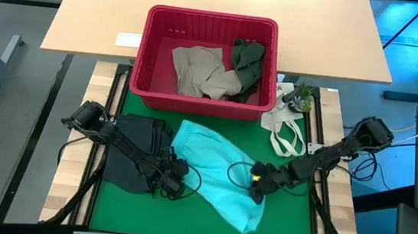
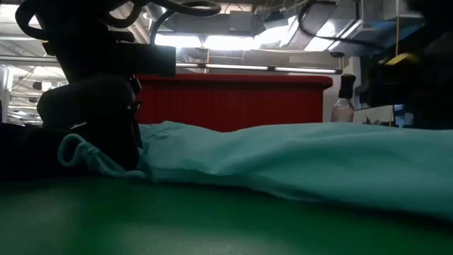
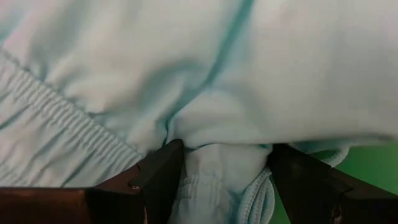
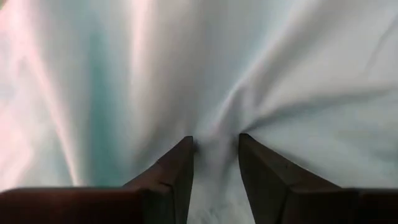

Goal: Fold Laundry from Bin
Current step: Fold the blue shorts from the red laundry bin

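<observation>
- On the green mat (image 1: 199,223) of the work surface, a light teal garment (image 1: 215,171) lies spread from about 10 o'clock down to 5 o'clock of the mat's middle, seen from above.
- Left gripper (image 1: 175,177) sits at the garment's 9 o'clock edge, by the elastic waistband (image 3: 56,134); in the left wrist view its jaws stand wide, with a bunched fold of teal cloth and a drawcord (image 3: 252,199) between the fingers (image 3: 158,177). Whether it grips the cloth cannot be told.
- Right gripper (image 1: 258,185) is down on the garment's 3 o'clock side; in the right wrist view its jaws are narrow, and a pinched ridge of the teal cloth rises between the fingers (image 4: 177,171).
- A black garment (image 1: 132,152) lies on the mat at 9 o'clock of the teal one, partly under the left arm.
- Red laundry bin (image 1: 203,101) stands at 12 o'clock of the mat, holding a beige-tan garment (image 1: 196,71) and, toward its 3 o'clock wall, a dark olive green garment (image 1: 246,63).
- White cloth bag (image 1: 288,132) with loop handles rests just beside the bin's 4 o'clock corner, a small green plant (image 1: 300,96) next to it.
- Low view: teal cloth (image 2: 297,159) stretches across the mat before the bin's red wall (image 2: 233,103).
</observation>
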Robot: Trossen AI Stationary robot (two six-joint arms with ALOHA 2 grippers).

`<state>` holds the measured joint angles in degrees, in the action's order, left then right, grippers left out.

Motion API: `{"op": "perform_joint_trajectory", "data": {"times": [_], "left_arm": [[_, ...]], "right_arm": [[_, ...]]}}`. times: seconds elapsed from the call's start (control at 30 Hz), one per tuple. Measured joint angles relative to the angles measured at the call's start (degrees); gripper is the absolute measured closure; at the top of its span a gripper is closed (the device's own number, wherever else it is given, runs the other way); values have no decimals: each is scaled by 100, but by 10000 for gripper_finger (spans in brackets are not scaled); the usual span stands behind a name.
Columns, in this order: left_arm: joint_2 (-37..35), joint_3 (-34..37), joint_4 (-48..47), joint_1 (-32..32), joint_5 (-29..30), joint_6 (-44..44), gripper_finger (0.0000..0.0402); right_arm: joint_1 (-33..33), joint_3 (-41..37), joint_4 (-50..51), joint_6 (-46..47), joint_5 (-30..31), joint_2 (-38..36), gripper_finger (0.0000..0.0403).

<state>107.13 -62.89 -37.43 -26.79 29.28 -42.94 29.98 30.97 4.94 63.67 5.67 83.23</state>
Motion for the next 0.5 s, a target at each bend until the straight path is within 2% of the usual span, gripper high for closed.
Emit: {"op": "perform_joint_trajectory", "data": {"times": [0.17, 0.33, 0.5], "left_arm": [[0, 0, 2, -1, 3, 0, 166], [-175, 0, -20, -54, -31, 0, 166], [-491, 2, -2, -135, -49, -2, 166]], "right_arm": [[478, -2, -601, 142, -70, 10, 276], [570, 355, -581, 26, 16, 8, 276], [568, 901, -557, -941, 373, 0, 276]]}}
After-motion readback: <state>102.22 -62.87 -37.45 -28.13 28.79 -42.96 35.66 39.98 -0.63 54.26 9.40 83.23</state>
